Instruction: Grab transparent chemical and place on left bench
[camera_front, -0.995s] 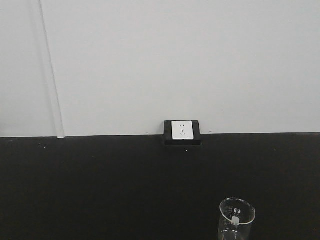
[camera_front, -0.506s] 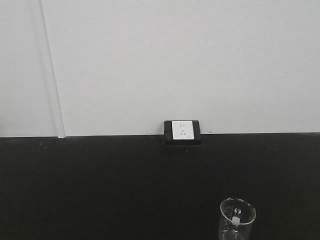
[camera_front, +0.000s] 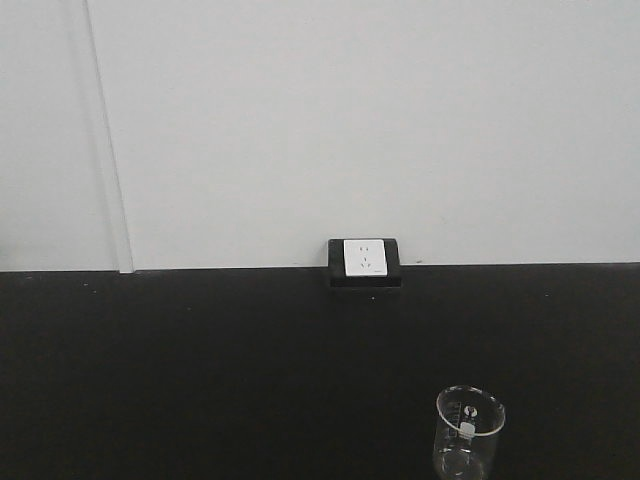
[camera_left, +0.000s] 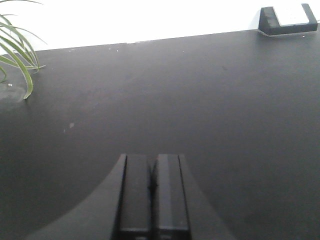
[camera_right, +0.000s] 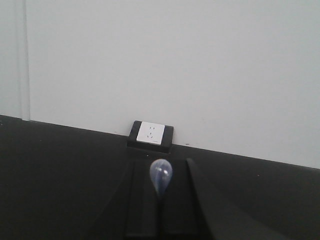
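In the right wrist view my right gripper (camera_right: 160, 200) is shut and empty. It is above the black counter, facing the wall socket. In the left wrist view my left gripper (camera_left: 153, 172) is shut and empty, low over the black counter. Neither gripper shows in the front view. The left bench with its white bins is out of view.
A glass beaker (camera_front: 468, 433) stands on the black counter (camera_front: 200, 380) at the lower right of the front view. A white wall socket in a black housing (camera_front: 364, 262) sits at the counter's back edge. Potted plant leaves (camera_left: 17, 55) reach in at the left wrist view's left.
The whole front view has shifted slightly: the beaker now sits a little higher and further left in frame, and the wall seam a little further right. The view itself has moved.
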